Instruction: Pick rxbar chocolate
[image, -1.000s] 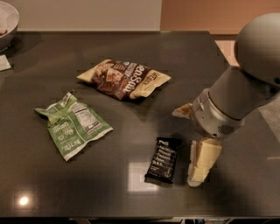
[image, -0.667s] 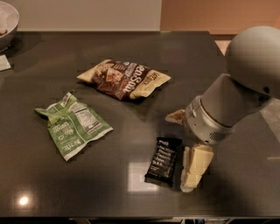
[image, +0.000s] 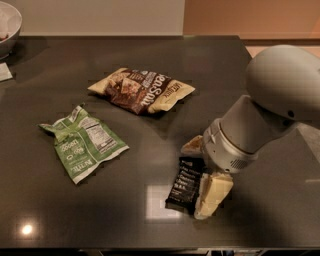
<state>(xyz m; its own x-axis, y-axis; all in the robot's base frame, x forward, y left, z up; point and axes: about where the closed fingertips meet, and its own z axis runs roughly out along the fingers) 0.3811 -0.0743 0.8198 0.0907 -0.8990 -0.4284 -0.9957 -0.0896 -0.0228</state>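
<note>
**Gripper low at the bar, fingers spread**

Gripper sits in the lower right of the frame, down close to the dark table. It hangs from a thick pale arm that comes in from the right edge. Its two cream fingers are apart and hold nothing. One lies along the right side of the rxbar chocolate, just beside it or touching it; which of the two cannot be told. The other shows above the bar's upper end, close to the wrist.

The rxbar chocolate lies flat on the table at lower centre-right. It is a small black wrapper with rows of white lettering, its long side running roughly up and down the frame with a slight tilt. It lies in the space the spread fingers bracket, not squeezed.

A brown-and-cream chip bag lies above and to the left of the bar, near the upper middle of the frame and well apart from it. A crumpled green-and-white snack bag lies at centre left, also well apart. A pale bowl is cut off by the upper left corner.
</note>
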